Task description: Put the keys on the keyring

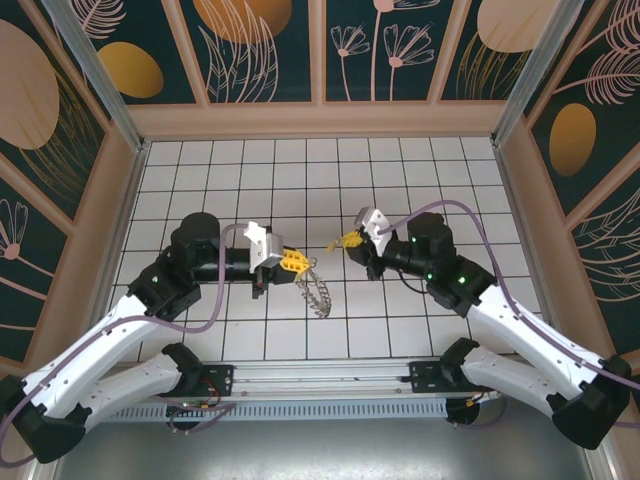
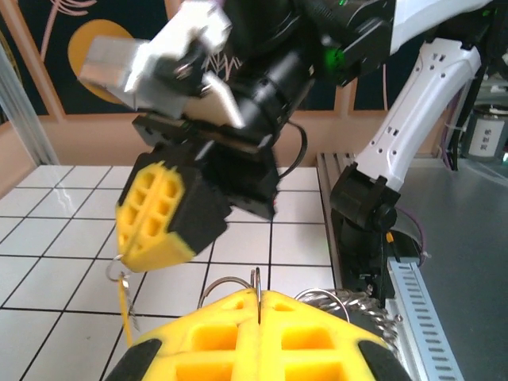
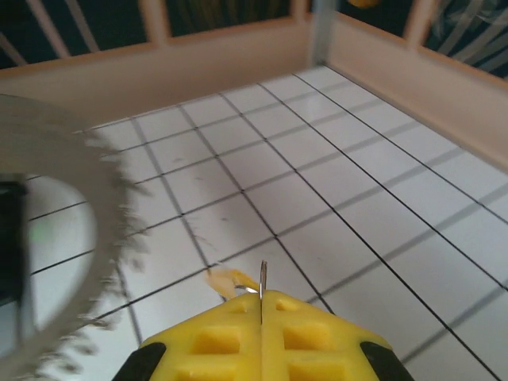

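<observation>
Grippers face each other, near but apart, above the middle of the white tiled surface [image 1: 420,170]. Left gripper [image 1: 293,263] is clamped on the grey metal keyring with jagged outer rim [image 1: 318,292], which hangs below its yellow fingers on the side toward the near edge. Right gripper [image 1: 350,241] is closed, pinching the small flat tan key [image 3: 225,279] at its fingertips. The ring hangs clear of the tiles.

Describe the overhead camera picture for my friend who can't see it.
Two white and black robot arms meet over a white tiled table. The left gripper holds a jagged grey keyring; the right gripper holds a small tan key close by.
</observation>
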